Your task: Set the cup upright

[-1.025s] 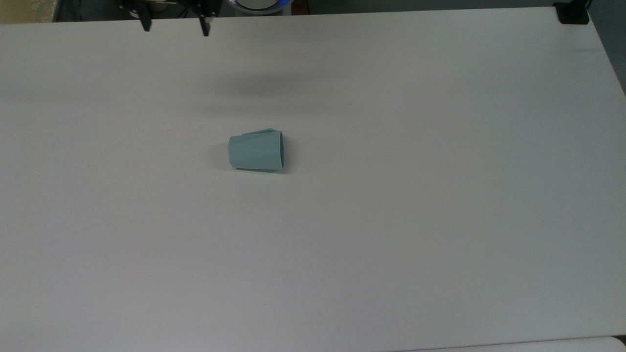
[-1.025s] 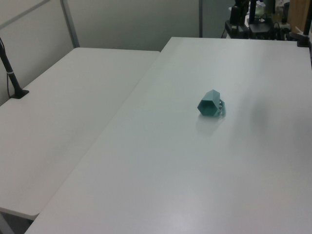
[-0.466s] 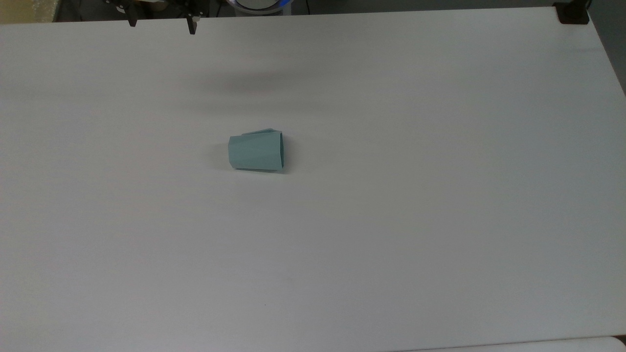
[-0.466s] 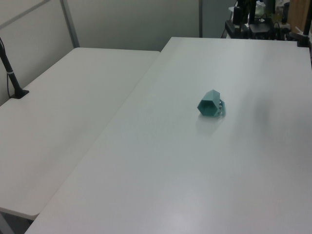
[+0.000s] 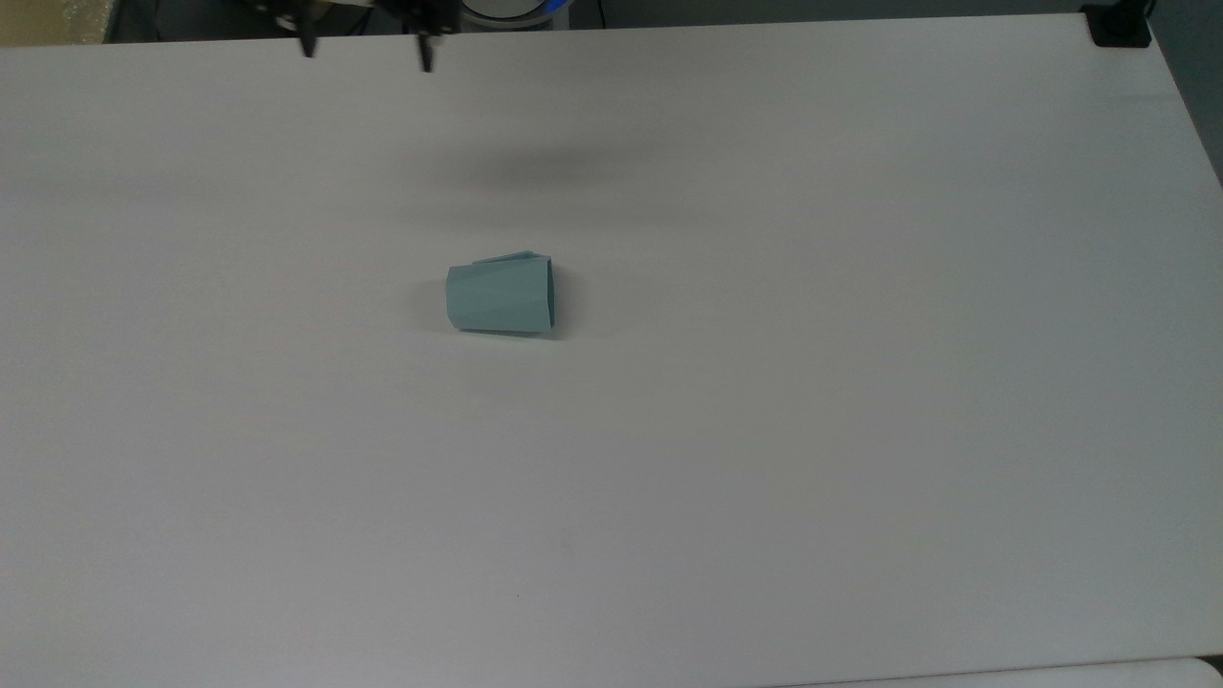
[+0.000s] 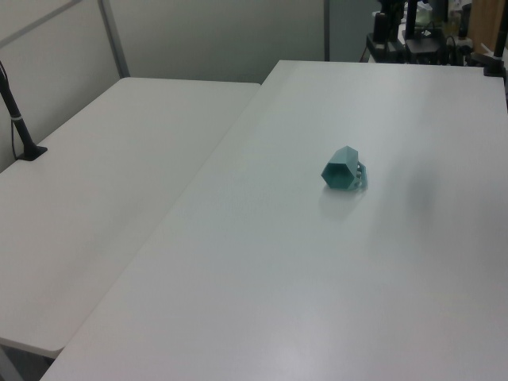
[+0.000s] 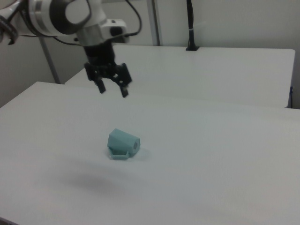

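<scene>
Right view: cup (image 7: pixel 123 144) on its side mid-desk (image 7: pixel 225 164), untouched; claw (image 7: pixel 112 89) wide open, empty, hovering above. Nothing done yet.

One pale teal faceted cup (image 5: pixel 500 298) lies on its side, and it has one small angular handle (image 7: pixel 120 153). One white counter (image 5: pixel 860 382) carries it, and a second white counter (image 6: pixel 103 182) stands beside the first. There is one robot arm (image 7: pixel 61 16), ending in one hand (image 7: pixel 113 89) with two dark fingers (image 7: pixel 124 89), spread apart. One black clamp (image 5: pixel 1116 27) sits at a counter corner.
</scene>
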Available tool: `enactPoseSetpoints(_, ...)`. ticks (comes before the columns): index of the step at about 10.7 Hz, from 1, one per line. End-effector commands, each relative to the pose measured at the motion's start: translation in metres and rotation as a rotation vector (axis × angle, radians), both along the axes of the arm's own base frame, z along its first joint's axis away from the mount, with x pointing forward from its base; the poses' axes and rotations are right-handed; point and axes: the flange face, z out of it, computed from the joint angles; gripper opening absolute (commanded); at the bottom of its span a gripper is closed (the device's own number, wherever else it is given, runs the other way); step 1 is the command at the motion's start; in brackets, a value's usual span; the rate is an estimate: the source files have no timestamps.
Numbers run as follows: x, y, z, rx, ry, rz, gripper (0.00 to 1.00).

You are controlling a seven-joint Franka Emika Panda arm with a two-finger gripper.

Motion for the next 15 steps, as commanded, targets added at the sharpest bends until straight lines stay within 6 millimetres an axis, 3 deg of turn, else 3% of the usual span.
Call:
enactPoseSetpoints(1,0.017,0.100,-0.004,-0.102,-0.036,-0.022,1.00)
enactPoseSetpoints(3,0.017,0.168,-0.041,-0.273,-0.073,-0.021,1.00)
enactPoseSetpoints(8,0.006,0.275,-0.120,-0.634,-0.251,0.024,1.00)
enactPoseSetpoints(11,0.003,0.299,-0.176,-0.785,-0.229,0.101,1.00)
enactPoseSetpoints(15,0.012,0.295,-0.244,-0.877,-0.171,0.146,1.00)
